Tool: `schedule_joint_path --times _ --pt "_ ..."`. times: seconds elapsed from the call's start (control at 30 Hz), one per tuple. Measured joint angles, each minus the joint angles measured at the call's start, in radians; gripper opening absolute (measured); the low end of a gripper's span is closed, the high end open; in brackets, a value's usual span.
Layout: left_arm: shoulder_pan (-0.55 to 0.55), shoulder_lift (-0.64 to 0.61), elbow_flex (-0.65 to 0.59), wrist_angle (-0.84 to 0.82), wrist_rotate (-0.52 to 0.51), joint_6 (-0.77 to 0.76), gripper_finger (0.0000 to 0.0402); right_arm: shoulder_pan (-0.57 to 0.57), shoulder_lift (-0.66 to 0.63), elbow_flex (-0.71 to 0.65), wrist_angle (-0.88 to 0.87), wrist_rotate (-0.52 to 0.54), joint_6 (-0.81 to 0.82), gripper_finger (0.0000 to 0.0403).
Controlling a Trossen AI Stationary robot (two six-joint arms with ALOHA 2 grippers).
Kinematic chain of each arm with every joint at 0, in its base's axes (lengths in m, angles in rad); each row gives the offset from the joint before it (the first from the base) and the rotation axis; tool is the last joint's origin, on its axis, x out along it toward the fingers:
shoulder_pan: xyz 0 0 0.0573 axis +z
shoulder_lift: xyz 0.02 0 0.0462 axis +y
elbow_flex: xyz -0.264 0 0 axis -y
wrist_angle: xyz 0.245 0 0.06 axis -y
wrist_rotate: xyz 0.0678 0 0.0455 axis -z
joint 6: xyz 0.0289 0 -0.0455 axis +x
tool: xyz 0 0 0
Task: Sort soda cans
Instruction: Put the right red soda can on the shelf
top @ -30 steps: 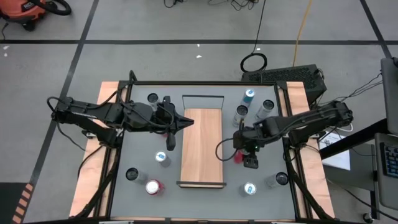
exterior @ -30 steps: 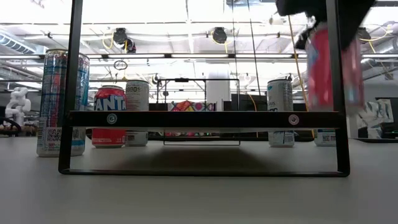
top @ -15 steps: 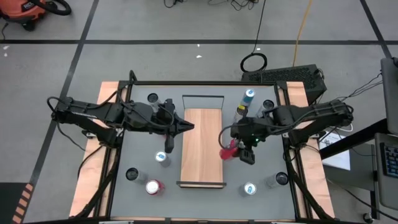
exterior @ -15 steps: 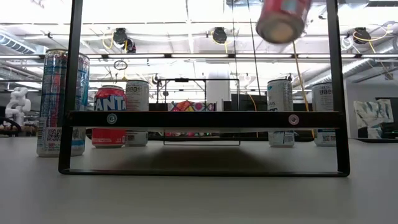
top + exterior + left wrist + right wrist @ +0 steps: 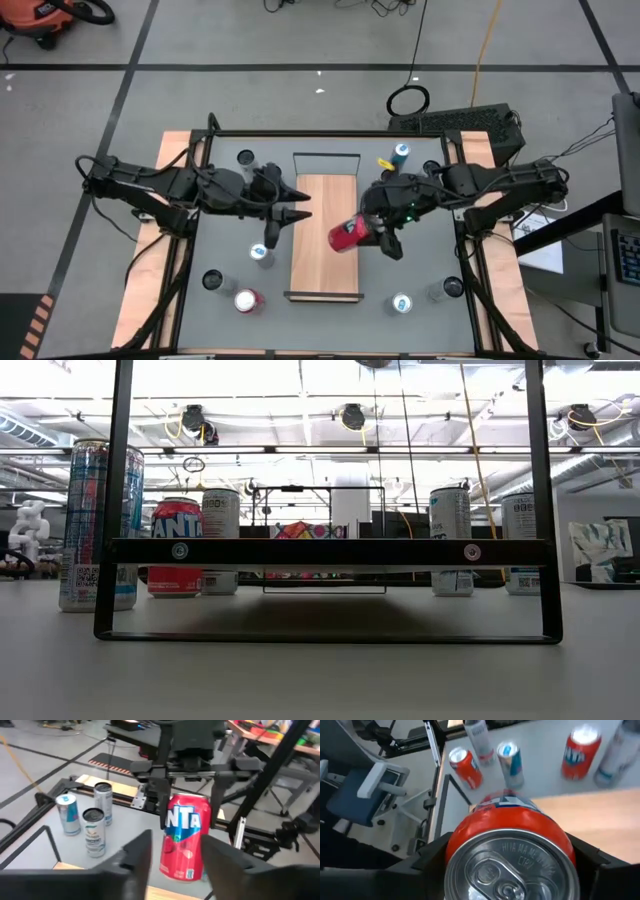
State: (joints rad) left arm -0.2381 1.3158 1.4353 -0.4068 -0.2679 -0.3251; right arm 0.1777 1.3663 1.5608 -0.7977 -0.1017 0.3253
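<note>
A red soda can (image 5: 347, 233) is held above the wooden board (image 5: 322, 200) by my right gripper (image 5: 383, 236), which is shut on it. The can lies almost level, with its bottom toward my left arm and its silver top (image 5: 512, 867) toward the right wrist. My left gripper (image 5: 303, 205) stands open over the board's left edge. It points at the can (image 5: 185, 837) and stays short of it. Other soda cans stand upright on the grey table: a blue one (image 5: 260, 253), a red one (image 5: 245, 300) and a silver one (image 5: 212, 280). My right gripper pinches the red can's side wall (image 5: 172, 812) between its two fingers (image 5: 161, 795), one on each side. The fingers come from the can's top end and lie along it, slanting down from the table's right. The can hangs clear of the board, tipped nearly level.
A black rack frame (image 5: 330, 550) surrounds the wooden board. More cans stand at the far right (image 5: 402, 152) (image 5: 430, 168), the near right (image 5: 401, 303) (image 5: 448, 290) and the far left (image 5: 246, 158). The low view shows neither gripper.
My right gripper has risen and tipped upward. It has carried the red can toward the table's left, over the board. The can has swung from hanging upright to lying nearly level. My left gripper has stayed in place and opened.
</note>
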Motion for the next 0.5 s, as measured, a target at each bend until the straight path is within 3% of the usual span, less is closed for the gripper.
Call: schedule_joint_path --times 0.23,0.5 --pt "-0.001 0.005 0.000 0.001 0.012 -0.114 0.0307 -0.009 -0.016 0.000 0.076 0.028 -0.257 0.0259" --pt "-0.002 0.035 0.001 0.003 0.029 -0.083 0.0345 -0.008 -0.021 0.000 0.098 0.050 -0.460 0.0259"
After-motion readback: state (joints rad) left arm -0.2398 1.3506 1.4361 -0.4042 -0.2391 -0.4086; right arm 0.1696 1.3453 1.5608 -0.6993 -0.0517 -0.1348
